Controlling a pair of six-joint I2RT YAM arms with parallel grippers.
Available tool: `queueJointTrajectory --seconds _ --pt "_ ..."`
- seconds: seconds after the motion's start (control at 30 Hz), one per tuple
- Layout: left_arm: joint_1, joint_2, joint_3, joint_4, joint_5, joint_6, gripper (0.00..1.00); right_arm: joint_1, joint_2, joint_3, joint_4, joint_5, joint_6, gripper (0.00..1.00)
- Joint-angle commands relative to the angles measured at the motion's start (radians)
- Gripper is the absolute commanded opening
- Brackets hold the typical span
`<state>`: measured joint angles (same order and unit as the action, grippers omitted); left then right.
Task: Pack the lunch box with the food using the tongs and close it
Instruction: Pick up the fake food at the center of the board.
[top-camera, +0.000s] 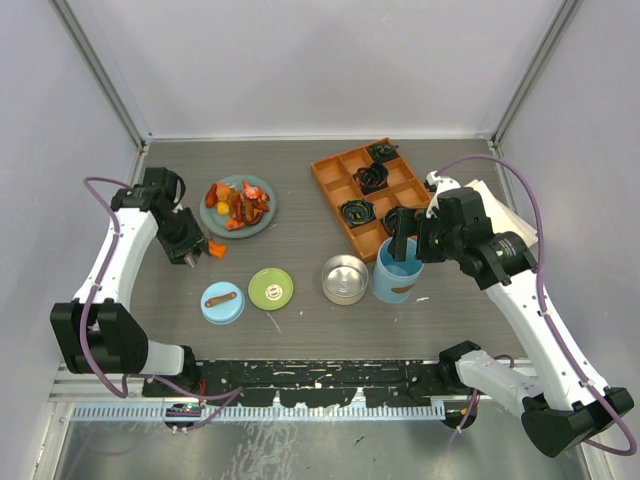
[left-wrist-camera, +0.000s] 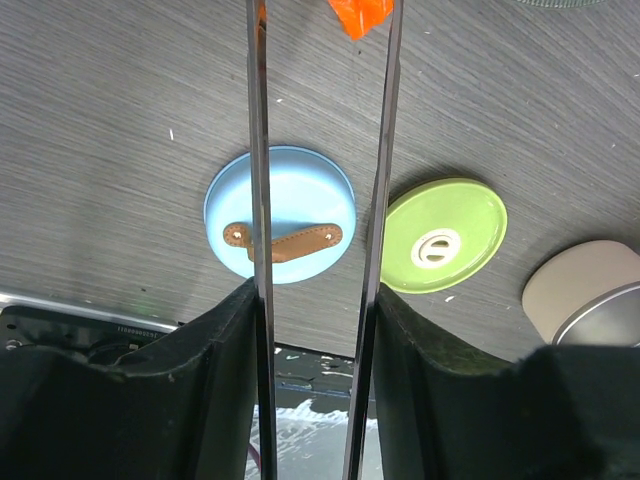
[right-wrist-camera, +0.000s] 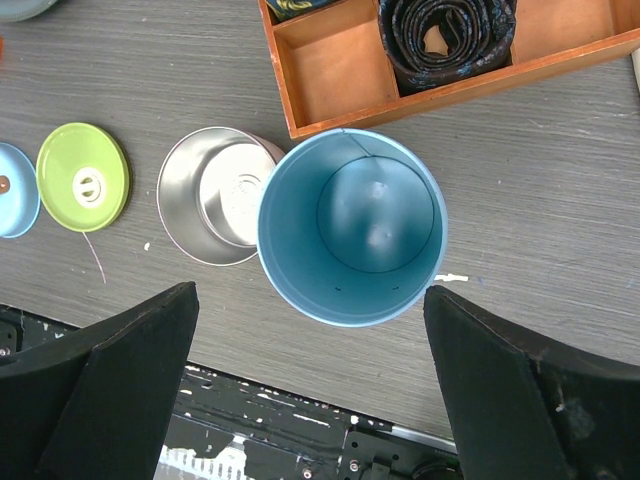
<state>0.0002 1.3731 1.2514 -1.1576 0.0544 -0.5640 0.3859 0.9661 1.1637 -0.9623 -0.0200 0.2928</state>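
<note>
The food (top-camera: 238, 205) is a pile of red, orange and brown chunks on a teal plate (top-camera: 262, 222) at the back left. My left gripper (top-camera: 190, 248) (left-wrist-camera: 315, 300) is shut on the tongs (left-wrist-camera: 260, 150), its pads pressing the two grey arms. The arms run apart and almost parallel. One orange chunk (left-wrist-camera: 360, 15) (top-camera: 216, 250) shows between them at their far end, on the table beside the plate. The lunch box stands open: steel tin (top-camera: 345, 278), blue cylinder (top-camera: 397, 270) (right-wrist-camera: 350, 225), green lid (top-camera: 270, 288), blue lid (top-camera: 222, 302). My right gripper (right-wrist-camera: 310, 292) hangs open above the empty cylinder.
An orange compartment tray (top-camera: 338, 188) with black coils sits at the back right, close behind the cylinder. Both lids lie flat near the front edge, left of the tin. Grey walls close the table on three sides.
</note>
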Motion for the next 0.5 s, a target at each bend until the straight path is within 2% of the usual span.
queueJointTrajectory --seconds 0.0,0.47 --pt "0.000 0.011 -0.004 0.010 0.004 -0.002 0.44 0.001 -0.023 0.007 0.040 0.000 -0.012 1.00" --pt "-0.019 0.025 -0.053 0.076 0.033 -0.038 0.46 0.001 -0.024 -0.001 0.042 -0.001 0.002 1.00"
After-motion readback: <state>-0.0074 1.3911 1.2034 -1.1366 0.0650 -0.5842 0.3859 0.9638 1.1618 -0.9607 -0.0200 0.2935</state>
